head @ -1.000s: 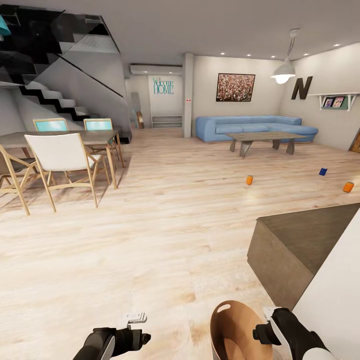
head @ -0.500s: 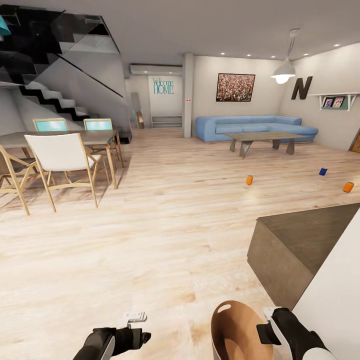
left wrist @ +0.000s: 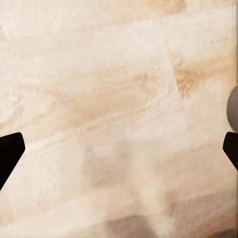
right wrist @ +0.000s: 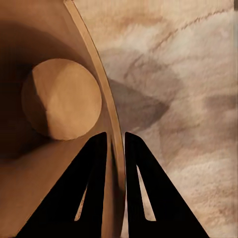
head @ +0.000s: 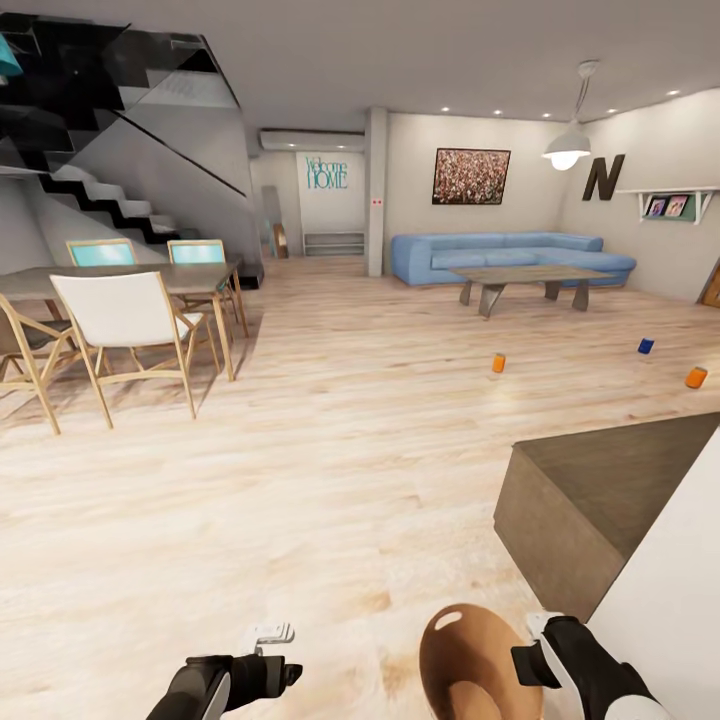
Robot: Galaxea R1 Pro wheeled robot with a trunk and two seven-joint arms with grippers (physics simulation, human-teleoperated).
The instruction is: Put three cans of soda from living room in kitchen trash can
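The right pincer is pinching the wall of the tash can at its rim, one finger inside the glossy brown bowl and one outside, jaws nearly together. The bin is hanging low at the robot's right front, mouth tipped toward the head camera. The left pincer is hovering over bare floor, spread wide and carrying nothing.

All three cans are lying well ahead and to the right on the plank floor: an orange can nearest the middle, a dark blue can and a second orange can farther right. The right arm is the nearer one (though occupied). A dark grey block is standing between the robot and the two rightmost cans; the coffee table and blue sofa are sitting beyond.
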